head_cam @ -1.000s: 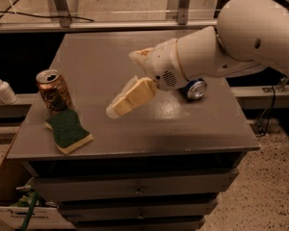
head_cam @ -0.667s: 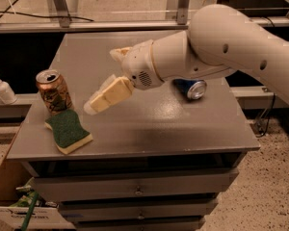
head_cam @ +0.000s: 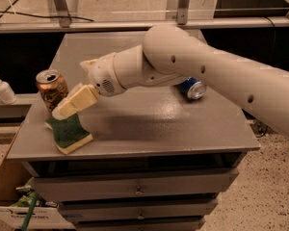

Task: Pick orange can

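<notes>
The orange can (head_cam: 51, 88), coppery brown with pale markings and a silver pull-tab top, stands upright near the left edge of the grey table (head_cam: 149, 129). My gripper (head_cam: 70, 88) is open just right of the can, at its height. The lower finger (head_cam: 77, 101) reaches down-left past the can's right side; the upper finger (head_cam: 89, 64) points left above it. The can is not held. My white arm comes in from the right across the table.
A green and yellow sponge (head_cam: 68, 133) lies in front of the can near the front left edge. A blue can (head_cam: 193, 88) lies on its side at the right, partly behind my arm. A soap bottle (head_cam: 2, 88) stands left of the table.
My arm has swung left across the table, bringing the open gripper from the table's middle to right beside the orange can. The can, sponge and blue can have not moved.
</notes>
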`<state>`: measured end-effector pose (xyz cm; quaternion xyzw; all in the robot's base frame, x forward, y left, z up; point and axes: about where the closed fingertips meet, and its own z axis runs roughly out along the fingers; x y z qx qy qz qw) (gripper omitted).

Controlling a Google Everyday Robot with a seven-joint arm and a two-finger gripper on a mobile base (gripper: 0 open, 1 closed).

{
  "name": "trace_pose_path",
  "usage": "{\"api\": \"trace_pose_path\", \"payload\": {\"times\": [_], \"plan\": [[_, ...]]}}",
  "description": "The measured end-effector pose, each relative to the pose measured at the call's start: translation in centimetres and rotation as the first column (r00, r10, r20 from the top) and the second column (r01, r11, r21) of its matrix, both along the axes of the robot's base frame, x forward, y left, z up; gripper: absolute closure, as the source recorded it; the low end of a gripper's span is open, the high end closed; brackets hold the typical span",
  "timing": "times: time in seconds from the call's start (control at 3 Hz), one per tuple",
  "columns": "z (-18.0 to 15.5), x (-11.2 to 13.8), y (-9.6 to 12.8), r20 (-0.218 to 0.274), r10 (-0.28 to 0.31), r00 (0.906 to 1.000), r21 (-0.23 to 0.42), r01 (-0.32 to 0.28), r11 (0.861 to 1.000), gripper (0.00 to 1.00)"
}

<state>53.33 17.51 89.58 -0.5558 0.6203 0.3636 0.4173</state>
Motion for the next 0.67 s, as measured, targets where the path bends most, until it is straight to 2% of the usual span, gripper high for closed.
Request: {"api": "trace_pose_path", "payload": {"times": [0.67], "plan": [[-0.6,0.4,6.3,-0.027,0.054,0.9982,0.078,-0.052,0.996,0.0]]}}
